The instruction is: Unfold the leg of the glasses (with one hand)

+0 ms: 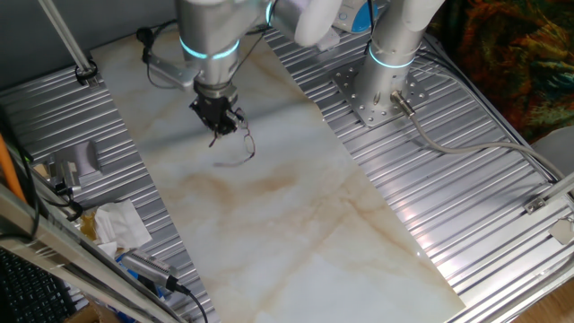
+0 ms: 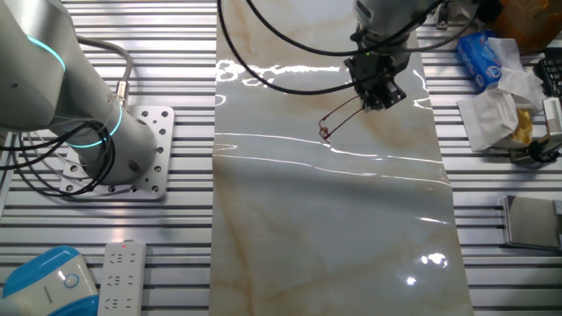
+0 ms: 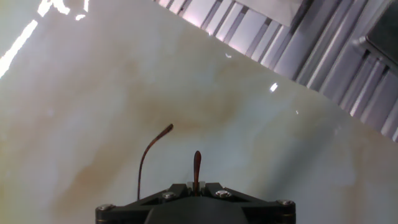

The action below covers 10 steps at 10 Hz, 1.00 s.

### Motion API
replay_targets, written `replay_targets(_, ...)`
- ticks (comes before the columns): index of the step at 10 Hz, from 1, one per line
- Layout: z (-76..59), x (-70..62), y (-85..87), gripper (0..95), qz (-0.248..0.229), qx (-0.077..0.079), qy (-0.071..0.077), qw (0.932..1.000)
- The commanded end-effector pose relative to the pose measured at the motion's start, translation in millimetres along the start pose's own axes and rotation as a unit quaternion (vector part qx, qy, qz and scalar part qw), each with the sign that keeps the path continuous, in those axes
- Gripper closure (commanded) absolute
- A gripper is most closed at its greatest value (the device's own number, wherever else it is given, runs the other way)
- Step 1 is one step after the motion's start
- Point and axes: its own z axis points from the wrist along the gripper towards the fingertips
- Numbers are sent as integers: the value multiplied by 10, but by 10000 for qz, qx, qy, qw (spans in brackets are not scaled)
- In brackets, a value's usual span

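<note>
Reddish-brown wire is all you have to work with: the glasses (image 2: 338, 121) hang from the gripper (image 2: 384, 98), lifted clear of the marble slab (image 2: 334, 228) near its far edge, close to where the arm comes in over the tabletop. Your jaws look pinched narrow on the frame, and in the hand view one temple tip (image 3: 197, 163) pokes straight out from between the fingers while the other leg (image 3: 149, 155) curves away to the side (that second one seems already swung partly out, though I can't tell its hinge angle). In one fixed view the lenses (image 1: 244, 144) dangle below the fingers, well above the slab. To do this step well, keep the grip firm but light, since thin wire bends. Lower until the free leg's tip brushes the marble, then drag slowly sideways so friction swings it about its hinge. Avoid pressing down hard, or the frame could twist or slip out.
</note>
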Motion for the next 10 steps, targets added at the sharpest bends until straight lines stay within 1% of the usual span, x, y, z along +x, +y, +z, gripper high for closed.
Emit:
replay_targets(1, 48, -59, 32, 950, -34, 16, -12, 10000)
replay_targets(2, 84, -89, 47, 950, -53, 45, 4, 10000)
replay_targets(4, 224, -118, 87, 950, -65, 77, -35, 9999)
replay_targets(6, 318, -100, 108, 950, -111, 102, -68, 9999)
replay_targets(9, 336, -82, 109, 950, -198, 115, -65, 9997)
replay_targets(10, 336, -82, 109, 760, -248, 72, -84, 9996)
